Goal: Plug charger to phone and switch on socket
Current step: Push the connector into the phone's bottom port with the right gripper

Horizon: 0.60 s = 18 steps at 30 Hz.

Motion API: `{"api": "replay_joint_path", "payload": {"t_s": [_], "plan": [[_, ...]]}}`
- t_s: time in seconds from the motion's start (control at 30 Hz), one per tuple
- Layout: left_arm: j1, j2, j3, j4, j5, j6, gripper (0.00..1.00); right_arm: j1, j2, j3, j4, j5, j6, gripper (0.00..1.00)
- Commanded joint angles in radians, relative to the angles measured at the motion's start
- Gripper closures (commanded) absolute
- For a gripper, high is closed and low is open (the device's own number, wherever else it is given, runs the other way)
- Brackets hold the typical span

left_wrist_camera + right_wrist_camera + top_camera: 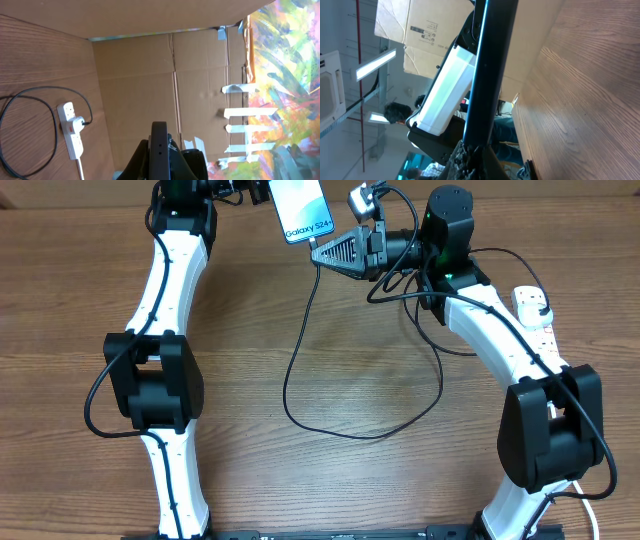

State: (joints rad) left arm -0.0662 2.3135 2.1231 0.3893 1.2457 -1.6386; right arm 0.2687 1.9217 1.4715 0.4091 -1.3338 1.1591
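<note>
Left gripper [258,190]: at 12 o'clock on the table [250,430], closed on the phone [302,210]. The phone is held clear of the surface, lit screen up, with its "Galaxy" end pointing toward 5 o'clock. The left wrist view shows the phone edge-on between the fingers.

Right gripper [325,252]: at 1 o'clock, pointing toward 9 o'clock, jaws closed. Its tip is just below the phone's lower short edge. The charger [385,437] leaves that tip, so the connector end appears pinched there. Whether the connector is in the phone's port cannot be told.

The charger's cable loops down across the centre toward 6 o'clock, then back up to 2 o'clock.

The socket [535,308] lies at 3 o'clock, partly hidden by the right arm. The left wrist view shows a white plug [86,121] seated in it. Switch position is not legible.
</note>
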Motion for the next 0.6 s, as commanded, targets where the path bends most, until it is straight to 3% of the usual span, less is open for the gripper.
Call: {"api": "replay_joint_path", "payload": {"t_s": [0.0, 0.57], "plan": [[-0.009, 0.001, 0.022, 0.009, 0.015, 0.019, 0.96, -0.001, -0.031, 0.023, 0.009, 0.016, 0.005, 0.96], [-0.021, 0.001, 0.022, 0.009, 0.060, 0.054, 0.96, -0.001, -0.031, 0.023, 0.008, 0.058, 0.020, 0.96]]}}
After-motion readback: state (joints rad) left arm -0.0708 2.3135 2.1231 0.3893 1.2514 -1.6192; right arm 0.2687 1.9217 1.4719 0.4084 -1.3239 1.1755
